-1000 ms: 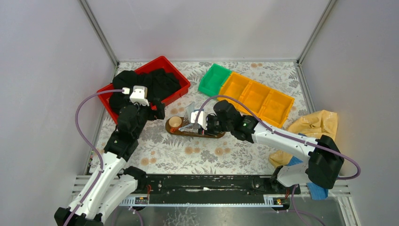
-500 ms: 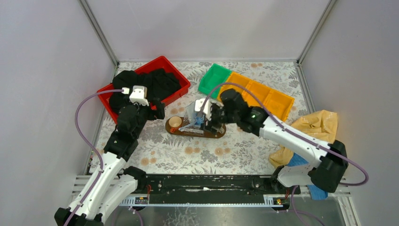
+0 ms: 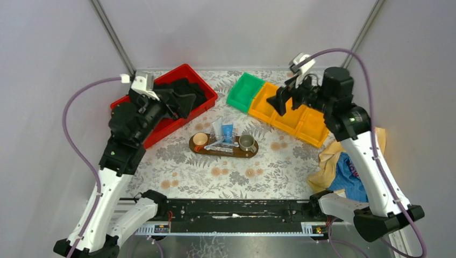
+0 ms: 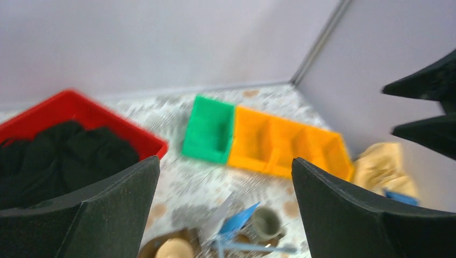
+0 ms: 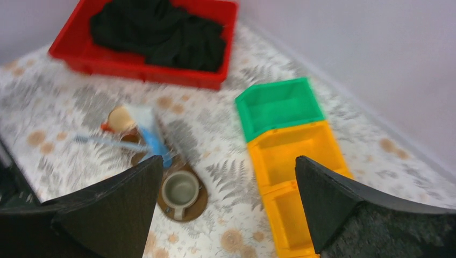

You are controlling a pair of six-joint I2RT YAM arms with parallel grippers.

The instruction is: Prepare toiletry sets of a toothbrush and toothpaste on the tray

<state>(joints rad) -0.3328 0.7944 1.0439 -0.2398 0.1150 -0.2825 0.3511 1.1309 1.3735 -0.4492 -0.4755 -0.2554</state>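
Right arm has swung up off the dark brown oval wooden tray; our left fingers and right fingers gape empty. On it rest flat toothpaste tubes and a slim pale toothbrush, crosswise, seemingly nearer our left.

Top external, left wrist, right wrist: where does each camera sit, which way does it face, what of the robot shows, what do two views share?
Top external: above, behind the bases, looking down; left arm, right arm, left tool, right tool show.
Left wrist: on the left arm, facing the far right corner; own fingers show.
Right wrist: on the right arm, facing left towards the red crate; own fingers show.
Shared: both wrist views show tray and green bin.
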